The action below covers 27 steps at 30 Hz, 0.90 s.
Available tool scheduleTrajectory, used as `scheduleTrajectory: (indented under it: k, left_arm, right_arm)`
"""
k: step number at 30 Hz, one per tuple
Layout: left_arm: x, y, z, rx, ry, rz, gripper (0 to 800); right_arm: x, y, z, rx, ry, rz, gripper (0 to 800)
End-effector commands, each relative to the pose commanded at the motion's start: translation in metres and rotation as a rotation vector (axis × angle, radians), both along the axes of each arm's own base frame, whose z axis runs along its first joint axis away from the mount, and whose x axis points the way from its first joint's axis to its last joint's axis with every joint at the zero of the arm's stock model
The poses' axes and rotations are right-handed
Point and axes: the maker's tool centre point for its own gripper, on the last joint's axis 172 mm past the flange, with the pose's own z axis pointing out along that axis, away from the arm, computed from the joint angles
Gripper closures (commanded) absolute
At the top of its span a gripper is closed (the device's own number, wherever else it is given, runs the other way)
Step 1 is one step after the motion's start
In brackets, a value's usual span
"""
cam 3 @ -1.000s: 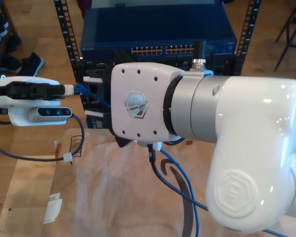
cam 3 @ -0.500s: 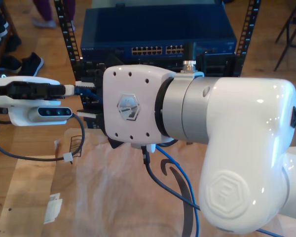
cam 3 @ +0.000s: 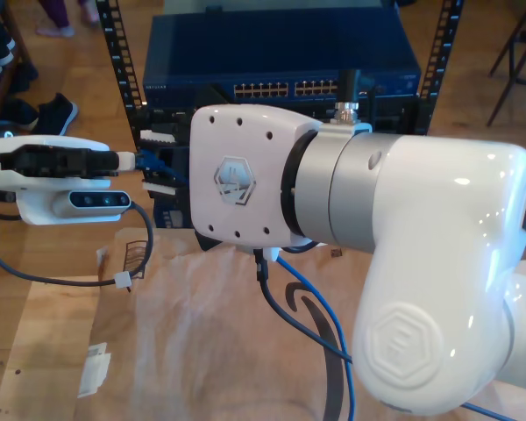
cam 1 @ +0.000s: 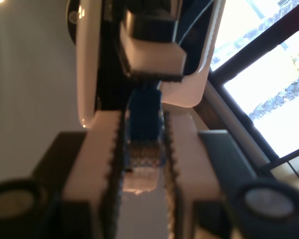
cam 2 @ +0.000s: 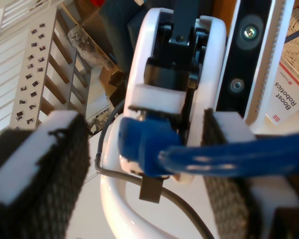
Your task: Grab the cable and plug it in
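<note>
At nine o'clock in the exterior view, my first gripper (cam 3: pixel 133 160) reaches in level, its jaws clamped narrow on the blue plug (cam 1: pixel 144 119) at the end of the cable (cam 2: pixel 229 159). My second gripper (cam 3: pixel 162 164) faces it from the big white arm that crowds the foreground. Its jaws stand wide, one pad on each side of the plug and neither touching it. From the plug the cable runs back between those pads and drops toward six o'clock across the table.

I judge this to be a handover or regrasp: the plug is held, but not yet lined up with any socket. The next move calls for my second gripper to close squarely on the plug's boot or on the cable just behind it. My first gripper should let go only once that grip is firm, since a thin cable can twist or slip.

The network switch (cam 3: pixel 280 53) sits at twelve o'clock in a black rack (cam 3: pixel 114 53), its row of ports (cam 3: pixel 285 88) facing this way. Brown paper (cam 3: pixel 202 333) covers part of the wooden table (cam 3: pixel 53 351). Dark shoes (cam 3: pixel 57 110) lie on the wooden floor at ten o'clock
</note>
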Motion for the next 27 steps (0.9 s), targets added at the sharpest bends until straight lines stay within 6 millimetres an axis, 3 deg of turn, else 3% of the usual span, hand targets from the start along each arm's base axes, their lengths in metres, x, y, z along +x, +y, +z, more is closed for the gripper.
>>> scheduleTrajectory:
  k: [11,17,18,19,20,21,24,27]
  left_arm:
    - [-0.001,0.0,0.001,0.002,-0.004,0.0,775]
    - [-0.001,0.0,0.001,0.002,-0.004,-0.002,763]
    - [-0.002,0.0,0.002,0.001,-0.002,-0.005,707]
    - [-0.004,0.0,0.003,-0.003,0.001,-0.014,546]
    - [-0.008,0.001,0.006,-0.014,0.004,-0.029,307]
    - [-0.01,0.0,0.007,-0.019,0.002,-0.04,162]
    - [-0.009,-0.001,0.008,-0.015,-0.002,-0.039,7]
    - [-0.008,-0.002,0.015,0.015,-0.047,-0.024,3]
  right_arm:
    - [0.0,0.0,0.0,0.001,0.001,-0.001,559]
    - [0.001,0.0,0.0,0.005,0.003,-0.004,671]
    - [0.002,-0.002,0.002,0.01,-0.005,-0.013,729]
    - [0.005,-0.004,0.006,0.018,-0.017,-0.025,753]
    - [0.006,-0.005,0.008,0.02,-0.026,-0.029,770]
    - [0.006,-0.005,0.008,0.02,-0.026,-0.029,776]
    - [0.006,-0.005,0.007,0.019,-0.026,-0.029,794]
    - [0.007,-0.004,0.004,0.012,-0.023,-0.03,798]
